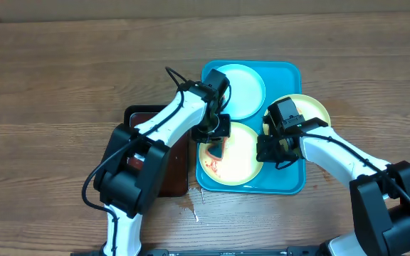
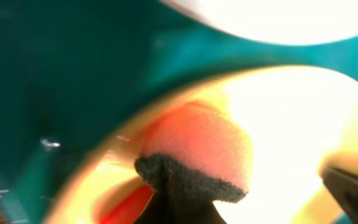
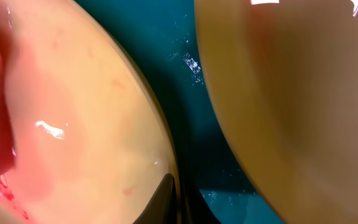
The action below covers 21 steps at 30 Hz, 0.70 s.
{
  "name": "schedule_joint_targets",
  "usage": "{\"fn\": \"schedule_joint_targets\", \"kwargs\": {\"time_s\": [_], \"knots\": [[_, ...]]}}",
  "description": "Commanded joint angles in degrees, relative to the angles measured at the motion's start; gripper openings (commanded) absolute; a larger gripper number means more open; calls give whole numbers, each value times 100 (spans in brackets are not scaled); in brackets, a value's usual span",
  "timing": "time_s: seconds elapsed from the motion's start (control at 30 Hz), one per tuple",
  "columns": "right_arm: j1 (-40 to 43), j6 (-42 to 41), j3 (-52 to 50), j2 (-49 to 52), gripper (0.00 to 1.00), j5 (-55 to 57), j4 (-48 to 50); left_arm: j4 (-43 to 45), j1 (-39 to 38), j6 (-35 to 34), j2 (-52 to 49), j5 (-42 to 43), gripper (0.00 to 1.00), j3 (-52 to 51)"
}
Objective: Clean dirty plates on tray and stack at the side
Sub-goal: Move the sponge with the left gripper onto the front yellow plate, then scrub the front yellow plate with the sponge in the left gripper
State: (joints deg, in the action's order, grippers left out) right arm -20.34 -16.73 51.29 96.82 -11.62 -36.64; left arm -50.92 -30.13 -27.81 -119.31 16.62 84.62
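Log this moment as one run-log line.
step: wipe | left gripper: holds sponge on front plate | right gripper: at that plate's right rim, grip unclear | red smear: plate's left side

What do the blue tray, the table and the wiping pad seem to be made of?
Blue tray: probably glossy plastic, given its glints and moulded rim. Table: wood or wood laminate, with visible grain. Wiping pad: apparently sponge, pink foam with a dark rough layer.

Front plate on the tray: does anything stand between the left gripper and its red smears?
Nothing does; the left gripper holds only its sponge on the front plate, red smears exposed beside it.
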Motion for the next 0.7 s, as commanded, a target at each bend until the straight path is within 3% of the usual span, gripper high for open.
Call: {"fn": "schedule_joint_targets", "kwargs": {"time_s": [0.0, 0.2, 0.43, 0.67], "knots": [[9, 20, -50, 125, 4, 236, -44, 7, -225, 57, -138, 610, 4, 83], [9, 20, -52, 125, 4, 232, -68, -382, -415, 59, -138, 275, 4, 83], [9, -4, -52, 125, 4, 208, -70, -1040, -415, 98, -138, -1714, 4, 72], [9, -2, -50, 125, 4, 210, -70, -885, -444, 155, -138, -2684, 4, 31]]}}
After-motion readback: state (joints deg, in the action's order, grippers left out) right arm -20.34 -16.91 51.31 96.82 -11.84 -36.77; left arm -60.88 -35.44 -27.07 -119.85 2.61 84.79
